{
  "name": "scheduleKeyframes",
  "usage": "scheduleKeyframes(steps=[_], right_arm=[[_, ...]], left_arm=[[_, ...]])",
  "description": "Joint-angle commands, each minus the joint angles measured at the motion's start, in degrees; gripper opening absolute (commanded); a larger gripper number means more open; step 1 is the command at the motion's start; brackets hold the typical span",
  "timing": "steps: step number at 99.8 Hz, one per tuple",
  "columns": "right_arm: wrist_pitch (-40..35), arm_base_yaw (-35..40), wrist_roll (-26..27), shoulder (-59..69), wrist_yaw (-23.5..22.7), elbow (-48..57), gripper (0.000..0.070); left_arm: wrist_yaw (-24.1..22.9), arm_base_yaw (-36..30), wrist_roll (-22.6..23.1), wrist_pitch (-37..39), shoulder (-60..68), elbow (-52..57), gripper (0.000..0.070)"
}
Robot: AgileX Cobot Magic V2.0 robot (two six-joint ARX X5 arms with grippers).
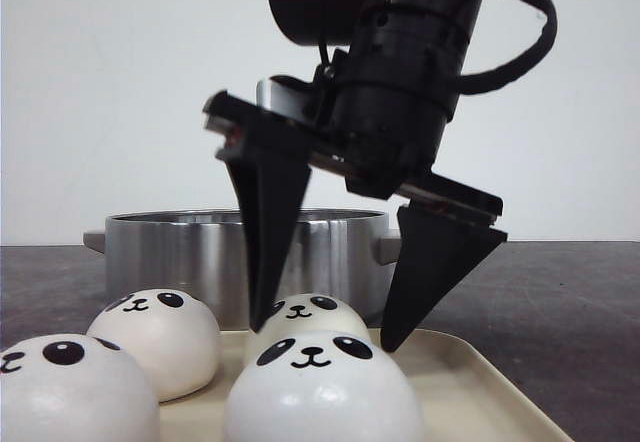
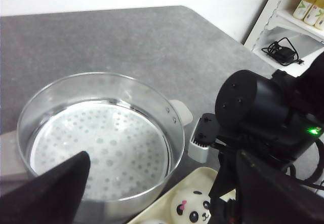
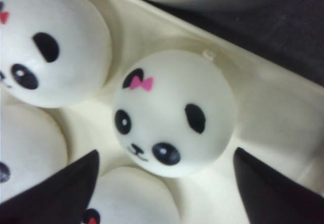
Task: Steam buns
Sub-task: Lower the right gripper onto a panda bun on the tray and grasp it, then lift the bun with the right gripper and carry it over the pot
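Observation:
Four white panda-face buns lie on a cream tray: front left, back left, back right and front right. My right gripper is open and low over the tray, with one finger on each side of the back right bun. In the right wrist view that bun has a pink bow and sits between the open fingers of the gripper, untouched. My left gripper is open and empty above the steel steamer pot, which holds only its perforated plate. One bun shows there too.
The steamer pot stands just behind the tray on a dark grey table. A white shelf with bottles and a black cable stands beyond the table's far corner. The right arm's black wrist hangs beside the pot.

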Motion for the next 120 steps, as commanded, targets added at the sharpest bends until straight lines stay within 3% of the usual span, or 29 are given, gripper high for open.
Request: scheduleKeyframes(steps=[1, 32, 87, 96, 106, 116, 120], right_arm=[[0.7, 0.7, 0.8, 1.2, 0.6, 1.1, 0.0473], [6.3, 0.7, 1.9, 1.2, 1.9, 1.1, 0.0474], [6.1, 1.6, 3.3, 4.0, 2.9, 1.0, 0.0470], [5.3, 1.6, 3.3, 5.5, 3.0, 1.0, 0.0428], [4.4, 1.6, 3.3, 6.5, 4.3, 1.0, 0.0303], [4.5, 1.6, 3.3, 6.4, 5.2, 1.0, 0.0282], [4.5, 1.6, 3.2, 6.4, 5.6, 1.0, 0.0242]], left_arm=[[-0.2, -0.3, -0.1, -0.1, 0.2, 0.7, 0.0564], [-0.2, -0.3, -0.1, -1.3, 0.2, 0.7, 0.0564], [-0.3, -0.3, -0.1, -1.3, 0.2, 0.7, 0.0563], [-0.3, -0.3, -0.1, -1.3, 0.2, 0.7, 0.0563], [-0.3, -0.3, -0.1, -1.4, 0.2, 0.7, 0.0563], [-0.3, -0.3, -0.1, -1.9, 0.2, 0.7, 0.0563], [-0.3, -0.3, -0.1, -2.2, 0.2, 0.7, 0.0563]])
